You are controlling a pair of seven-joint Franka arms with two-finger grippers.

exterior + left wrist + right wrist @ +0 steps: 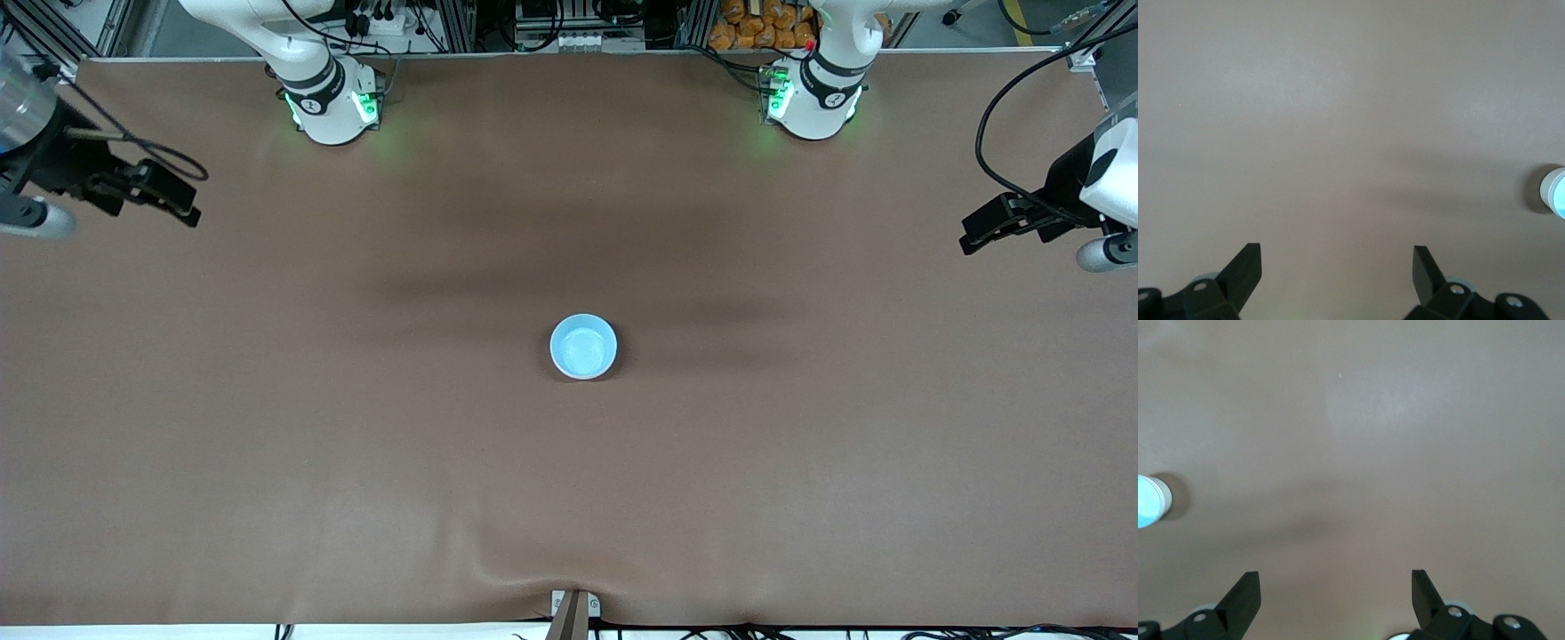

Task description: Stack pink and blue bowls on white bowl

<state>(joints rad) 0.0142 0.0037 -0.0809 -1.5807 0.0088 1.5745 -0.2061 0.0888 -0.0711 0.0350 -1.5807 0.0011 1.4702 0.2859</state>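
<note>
A light blue bowl (583, 347) stands upright in the middle of the brown table. It also shows at the edge of the left wrist view (1557, 192) and of the right wrist view (1150, 501), where its outer wall looks whitish. No separate pink or white bowl is in view; anything under the blue one is hidden. My left gripper (976, 234) (1338, 267) hangs open and empty over the left arm's end of the table. My right gripper (180, 203) (1336, 587) hangs open and empty over the right arm's end.
The two arm bases (331, 105) (811, 102) stand along the table edge farthest from the front camera. A small clamp (573, 609) holds the brown table cover (356, 427) at the edge nearest that camera.
</note>
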